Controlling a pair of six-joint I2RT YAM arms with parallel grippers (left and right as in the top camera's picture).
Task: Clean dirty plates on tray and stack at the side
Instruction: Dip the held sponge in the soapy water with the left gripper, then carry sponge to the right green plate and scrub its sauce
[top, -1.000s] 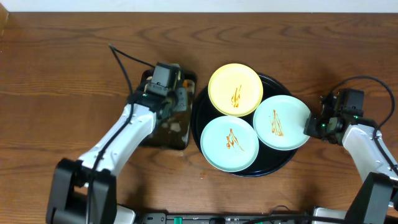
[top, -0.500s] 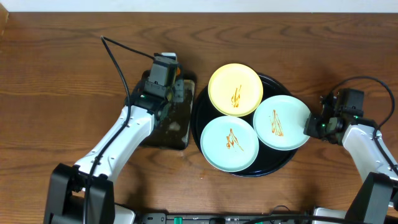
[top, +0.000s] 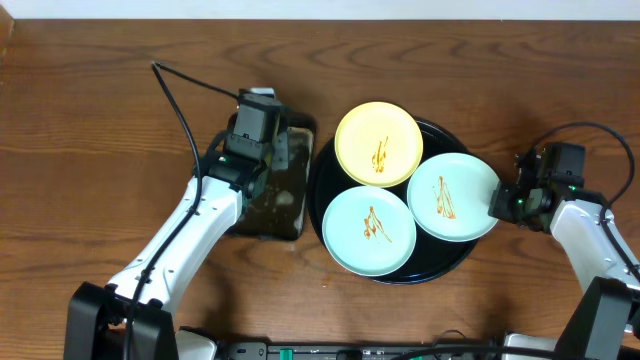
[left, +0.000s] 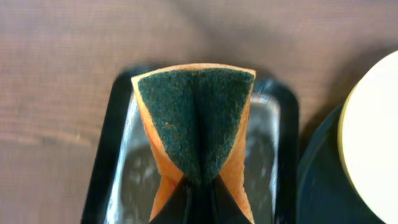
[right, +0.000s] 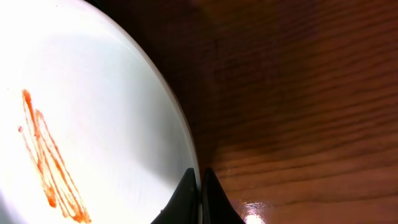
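Observation:
The black round tray (top: 322, 190) holds a pale yellow plate (top: 378, 143) at the back and two mint-green plates, one at the front (top: 369, 230) and one at the right (top: 452, 196), all with brown sauce squiggles. My right gripper (top: 497, 204) is shut on the right mint plate's rim (right: 180, 143); its fingertips (right: 200, 182) pinch that edge. My left gripper (top: 278, 150) is shut on a green-and-orange sponge (left: 196, 124), folded between the fingers (left: 199, 190) and held above the wet metal pan (left: 118, 155).
The rectangular wet pan (top: 272, 205) sits just left of the tray, almost touching it. A black cable (top: 180, 95) loops up from the left arm. Bare wooden table (top: 100, 150) lies to the left, behind, and right of the tray.
My left gripper has lifted with the sponge and moved a little away from me over the pan. The right gripper and the plates have not moved.

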